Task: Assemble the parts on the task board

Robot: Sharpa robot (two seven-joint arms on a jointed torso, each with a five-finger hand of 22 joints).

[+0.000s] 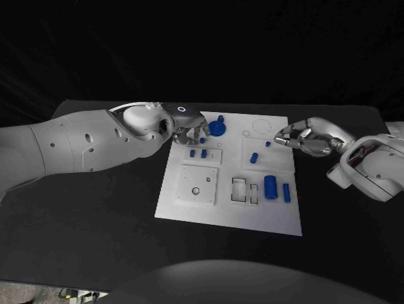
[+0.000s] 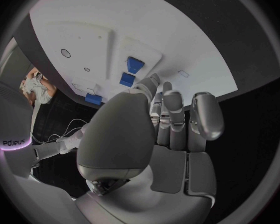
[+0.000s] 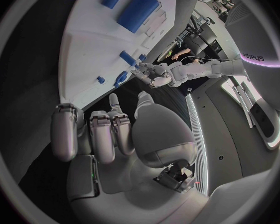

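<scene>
Several blue parts (image 1: 270, 187) lay scattered over the task board (image 1: 193, 209), so the assembly looked only partly done. Toward twelve o'clock on the board a round blue piece (image 1: 218, 128) lay flat; near the centre sat two small blocks (image 1: 198, 153) and a short peg (image 1: 253, 158); toward four o'clock a fat cylinder and a thin pin (image 1: 287, 192) lay side by side, apparently waiting beside open rectangular slots (image 1: 239, 188). A square plate (image 1: 198, 184) at about eight o'clock showed an empty round hole.

The left hand (image 1: 189, 130) hovered at the board's eleven o'clock corner, fingers loosely curled, with nothing visible in them in its wrist view. The right hand (image 1: 304, 137) hung at the two o'clock edge, fingers bent inward; whether it pinched anything could not be told.
</scene>
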